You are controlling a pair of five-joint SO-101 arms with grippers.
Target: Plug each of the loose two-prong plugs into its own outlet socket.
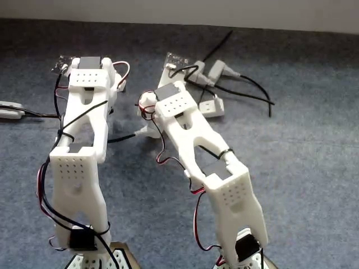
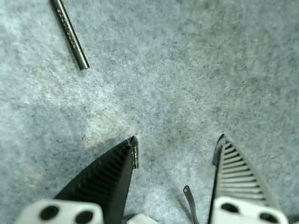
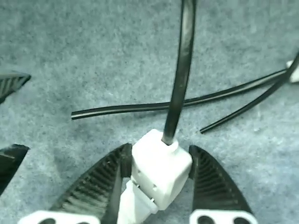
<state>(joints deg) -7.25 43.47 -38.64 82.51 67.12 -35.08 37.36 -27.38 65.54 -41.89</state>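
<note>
While the right gripper (image 3: 159, 148) clamps the socket (image 3: 161, 172), cord (image 3: 181, 70) leading straight ahead, the left gripper (image 2: 177, 140), released, hangs just left over bare table (image 2: 196, 60).

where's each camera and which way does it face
High view: fixed above, behind the bases, looking down over left arm and right arm to black cords on gray mat.
Left wrist view: on that wrist, facing down at mat between open jaws.
Right wrist view: on that wrist, facing white connector clamped in its jaws.
Shared: mat and black cords in all three.
</note>
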